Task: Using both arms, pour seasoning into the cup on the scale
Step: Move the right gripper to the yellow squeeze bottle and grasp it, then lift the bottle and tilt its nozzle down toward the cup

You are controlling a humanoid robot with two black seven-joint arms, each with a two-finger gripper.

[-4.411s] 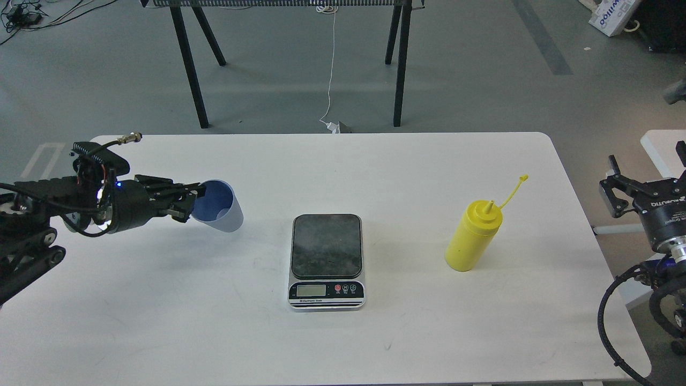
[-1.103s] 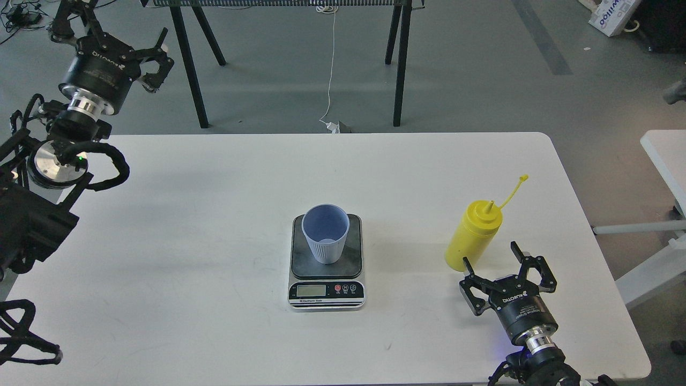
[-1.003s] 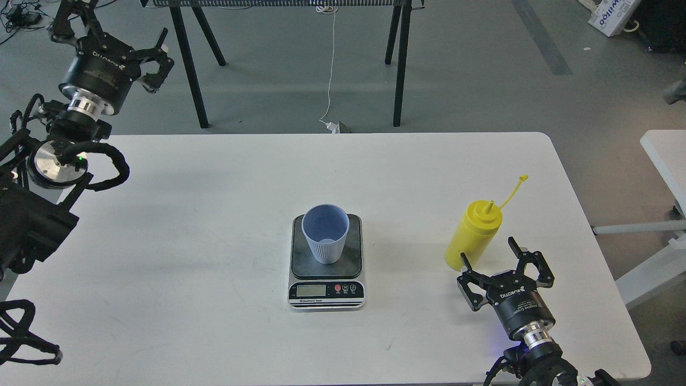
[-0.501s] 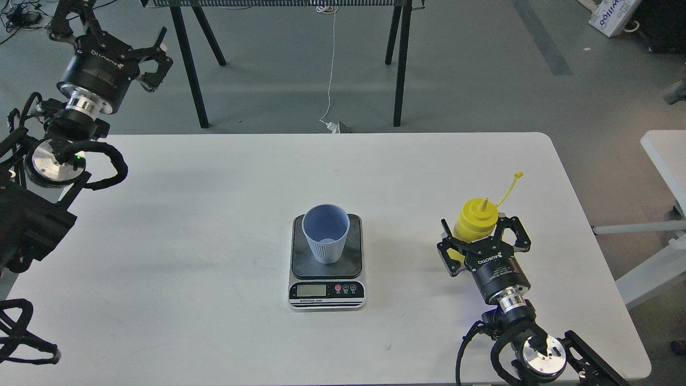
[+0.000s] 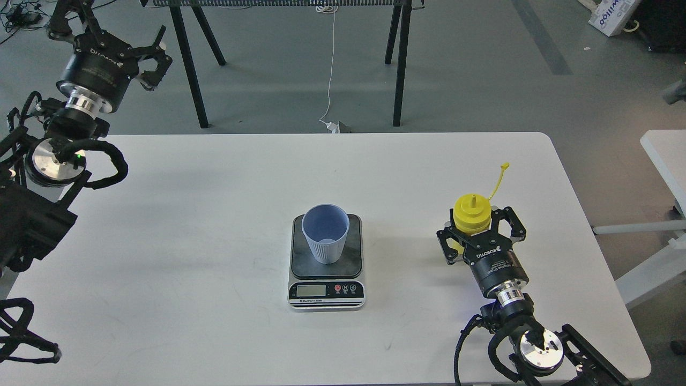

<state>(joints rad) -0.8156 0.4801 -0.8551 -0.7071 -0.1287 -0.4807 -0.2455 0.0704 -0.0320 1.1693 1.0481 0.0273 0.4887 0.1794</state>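
A tall yellow plastic squeeze bottle [image 5: 471,216] has a yellow cap strap [image 5: 498,180] of the same shade. The small tapered plastic cup [image 5: 325,233] is light blue, its outside faintly ribbed. The flat rectangular kitchen scale [image 5: 326,261] has a dark grey plate and a silver front with a pale LCD and red and black buttons. The smooth tabletop [image 5: 214,214] is white. Both black grippers, right [image 5: 481,240] and left [image 5: 107,45], carry white lettering above silver joint rings.

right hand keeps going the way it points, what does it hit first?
The yellow seasoning bottle: the right hand points up-table with its fingers either side of the bottle. Contact cannot be told from this view.
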